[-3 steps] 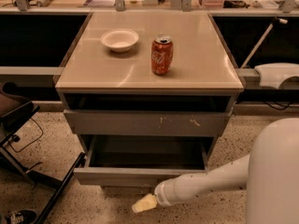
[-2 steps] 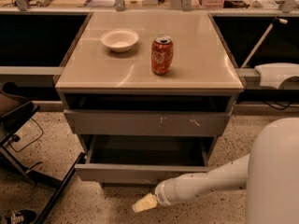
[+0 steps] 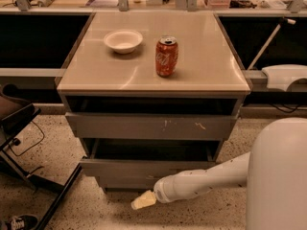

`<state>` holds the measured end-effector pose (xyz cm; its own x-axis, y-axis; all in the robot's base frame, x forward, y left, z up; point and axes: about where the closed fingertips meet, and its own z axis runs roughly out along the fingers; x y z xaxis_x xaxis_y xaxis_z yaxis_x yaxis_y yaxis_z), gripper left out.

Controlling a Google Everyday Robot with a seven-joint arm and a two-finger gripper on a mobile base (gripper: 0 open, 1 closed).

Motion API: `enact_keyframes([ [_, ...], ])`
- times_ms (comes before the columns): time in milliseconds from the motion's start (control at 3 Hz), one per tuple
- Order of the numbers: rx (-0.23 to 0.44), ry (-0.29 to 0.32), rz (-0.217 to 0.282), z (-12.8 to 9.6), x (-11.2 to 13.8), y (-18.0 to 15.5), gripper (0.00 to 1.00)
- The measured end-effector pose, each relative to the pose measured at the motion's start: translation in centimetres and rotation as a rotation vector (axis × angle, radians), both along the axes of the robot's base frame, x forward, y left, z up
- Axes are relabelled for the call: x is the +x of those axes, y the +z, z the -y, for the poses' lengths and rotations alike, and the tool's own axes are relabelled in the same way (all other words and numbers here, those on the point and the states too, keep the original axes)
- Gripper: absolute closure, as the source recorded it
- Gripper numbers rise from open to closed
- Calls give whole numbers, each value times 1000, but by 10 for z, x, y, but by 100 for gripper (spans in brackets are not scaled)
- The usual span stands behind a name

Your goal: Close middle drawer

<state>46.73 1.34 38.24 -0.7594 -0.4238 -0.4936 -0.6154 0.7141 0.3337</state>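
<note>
The middle drawer (image 3: 144, 167) is a plain grey front, pulled out a little from the cabinet, with a dark gap above it showing its tray. Above it is the grey drawer front with white scratch marks (image 3: 153, 126). My gripper (image 3: 143, 201) is low, just in front of and below the middle drawer's front, near its centre. It reaches in from the right on the white arm (image 3: 206, 181).
A white bowl (image 3: 123, 40) and a red soda can (image 3: 166, 56) stand on the cabinet top (image 3: 211, 66). A black chair frame (image 3: 29, 166) is at the left on the speckled floor. My white body (image 3: 278, 176) fills the lower right.
The middle drawer's front sits a little further in than a second ago. The gripper and arm have hardly shifted.
</note>
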Motion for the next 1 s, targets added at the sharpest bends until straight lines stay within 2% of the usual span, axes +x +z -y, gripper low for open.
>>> enact_keyframes([
  [333, 28, 30, 79, -39, 49, 30, 0],
  [667, 28, 30, 80, -38, 46, 29, 0],
  [1000, 43, 49, 118, -64, 71, 44, 0],
])
